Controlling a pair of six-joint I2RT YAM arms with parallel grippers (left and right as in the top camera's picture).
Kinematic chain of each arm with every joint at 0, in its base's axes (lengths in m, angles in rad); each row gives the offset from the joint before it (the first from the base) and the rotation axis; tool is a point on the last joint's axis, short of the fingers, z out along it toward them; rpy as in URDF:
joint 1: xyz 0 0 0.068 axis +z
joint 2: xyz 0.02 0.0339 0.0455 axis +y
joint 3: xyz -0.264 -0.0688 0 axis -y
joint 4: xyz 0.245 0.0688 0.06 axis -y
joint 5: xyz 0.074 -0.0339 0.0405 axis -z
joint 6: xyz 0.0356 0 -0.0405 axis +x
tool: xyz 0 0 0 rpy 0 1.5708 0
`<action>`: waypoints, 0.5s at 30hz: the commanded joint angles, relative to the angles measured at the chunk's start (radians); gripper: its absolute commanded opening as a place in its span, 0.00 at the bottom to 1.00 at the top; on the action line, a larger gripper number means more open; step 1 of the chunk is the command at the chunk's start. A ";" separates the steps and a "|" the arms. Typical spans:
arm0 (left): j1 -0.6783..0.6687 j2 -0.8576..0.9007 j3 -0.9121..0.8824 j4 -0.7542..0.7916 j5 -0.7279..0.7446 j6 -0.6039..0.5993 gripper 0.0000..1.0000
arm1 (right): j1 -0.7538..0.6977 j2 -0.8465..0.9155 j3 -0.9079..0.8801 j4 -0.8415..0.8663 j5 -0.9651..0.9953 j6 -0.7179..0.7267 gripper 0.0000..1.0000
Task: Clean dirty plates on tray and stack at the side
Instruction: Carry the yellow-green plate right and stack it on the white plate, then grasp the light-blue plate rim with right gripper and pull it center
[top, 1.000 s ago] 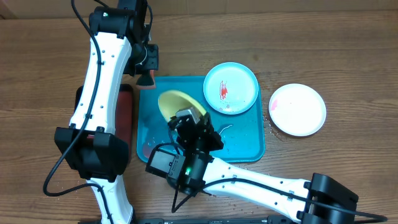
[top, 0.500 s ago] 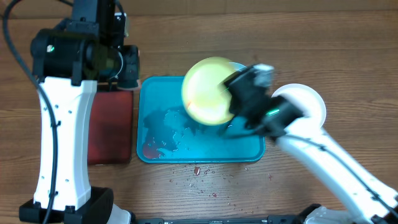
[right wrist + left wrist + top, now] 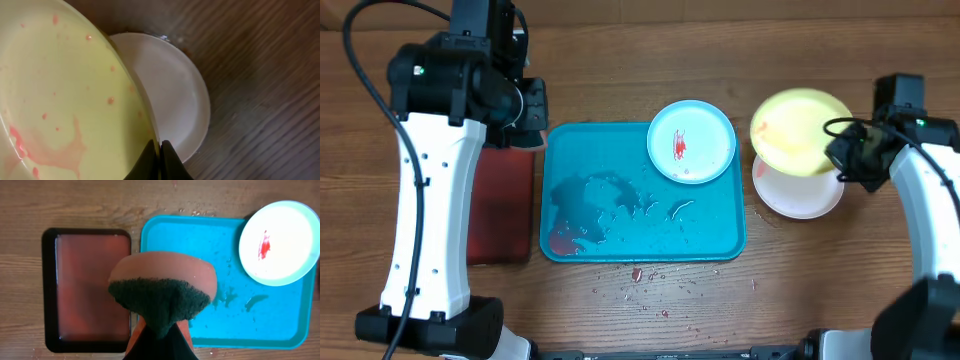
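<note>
Right gripper (image 3: pixel 156 150) pinching pale-green round plastic plate (image 3: pixel 798 130) over white round plate (image 3: pixel 802 197), perhaps touching.
Left gripper (image 3: pixel 160 332) is clamping an orange-green sponge (image 3: pixel 162 287).

The overhead camera looks straight down from high above on the whole tabletop (image 3: pixel 620 60). The left wrist camera also faces down from well up, past its sponge (image 3: pixel 160 295), and shares the blue tray (image 3: pixel 280 325) and the black tray (image 3: pixel 50 290) with the overhead view. The right wrist camera sits very near, filled by the yellowish plate (image 3: pixel 60 90) over the white plate (image 3: pixel 175 100).
</note>
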 commanded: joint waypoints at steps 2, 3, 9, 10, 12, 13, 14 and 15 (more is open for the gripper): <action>0.000 0.004 -0.080 0.047 -0.004 -0.026 0.04 | -0.058 0.072 -0.068 0.025 -0.012 -0.022 0.04; 0.000 0.004 -0.094 0.058 0.000 -0.026 0.04 | -0.063 0.080 -0.079 0.032 -0.008 -0.022 0.04; 0.000 0.004 -0.139 0.100 0.021 -0.029 0.04 | -0.068 0.110 -0.104 0.047 0.038 -0.022 0.04; 0.000 0.004 -0.140 0.103 0.021 -0.029 0.04 | -0.068 0.110 -0.104 0.050 0.041 -0.022 0.05; 0.000 0.004 -0.140 0.109 0.021 -0.029 0.04 | -0.068 0.110 -0.103 0.055 0.040 -0.022 0.37; 0.000 0.004 -0.140 0.111 0.021 -0.029 0.04 | -0.067 0.110 -0.103 0.056 0.037 -0.022 0.56; 0.000 0.004 -0.140 0.112 0.021 -0.029 0.04 | -0.066 0.109 -0.102 0.058 0.019 -0.022 0.68; 0.000 0.004 -0.140 0.112 0.021 -0.029 0.04 | -0.066 0.109 -0.100 0.058 -0.005 -0.027 0.70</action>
